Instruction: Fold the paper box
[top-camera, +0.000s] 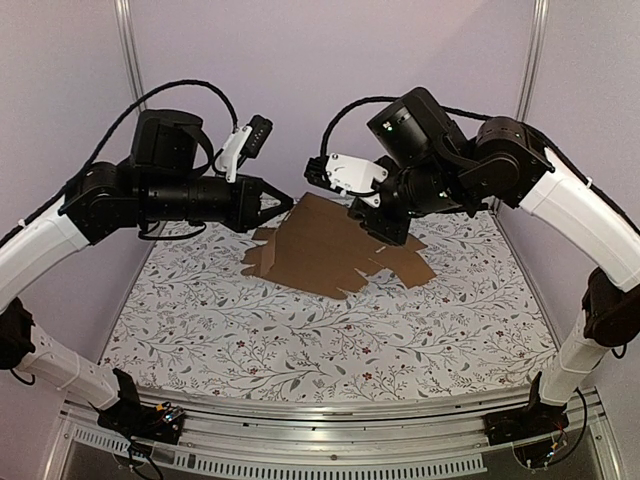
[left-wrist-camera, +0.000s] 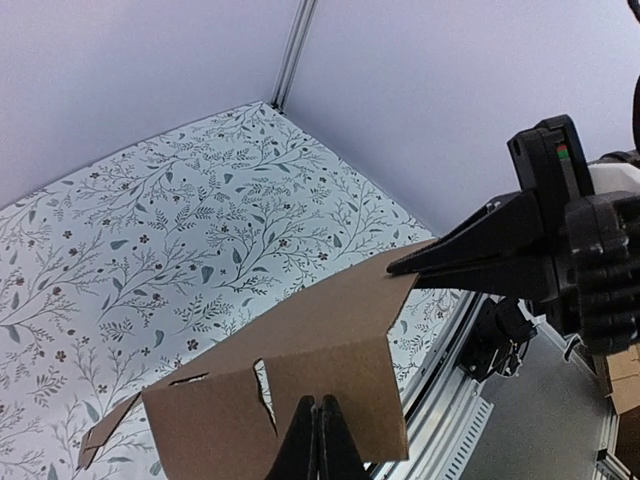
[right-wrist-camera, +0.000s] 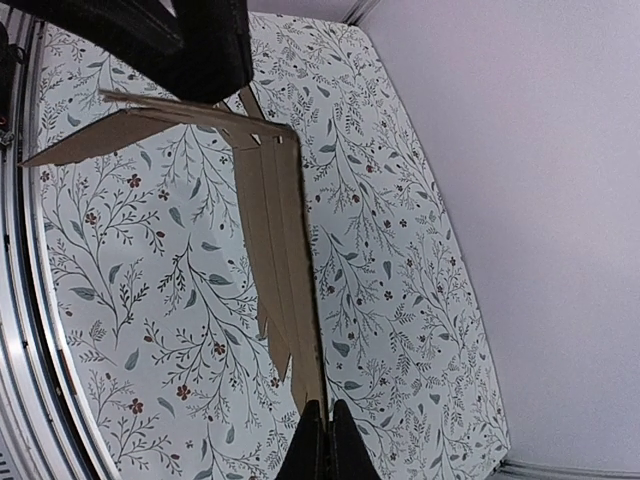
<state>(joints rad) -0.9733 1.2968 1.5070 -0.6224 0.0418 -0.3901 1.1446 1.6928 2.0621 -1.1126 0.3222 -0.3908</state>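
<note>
The paper box (top-camera: 330, 245) is a flat brown die-cut sheet with flaps and notches, held up off the floral table at the far middle. My left gripper (top-camera: 283, 207) is shut on the sheet's left edge; in the left wrist view (left-wrist-camera: 321, 420) its closed fingers pinch a bent-down panel of the box (left-wrist-camera: 330, 350). My right gripper (top-camera: 385, 232) is shut on the sheet's right part; in the right wrist view (right-wrist-camera: 322, 425) it pinches the sheet's thin edge (right-wrist-camera: 290, 260), seen edge-on. The right gripper's fingers (left-wrist-camera: 470, 250) show in the left wrist view at the sheet's far corner.
The floral tablecloth (top-camera: 300, 330) covers the table. Lilac walls with metal posts (top-camera: 128, 45) enclose the back and sides. A metal rail (top-camera: 330, 410) runs along the near edge by the arm bases.
</note>
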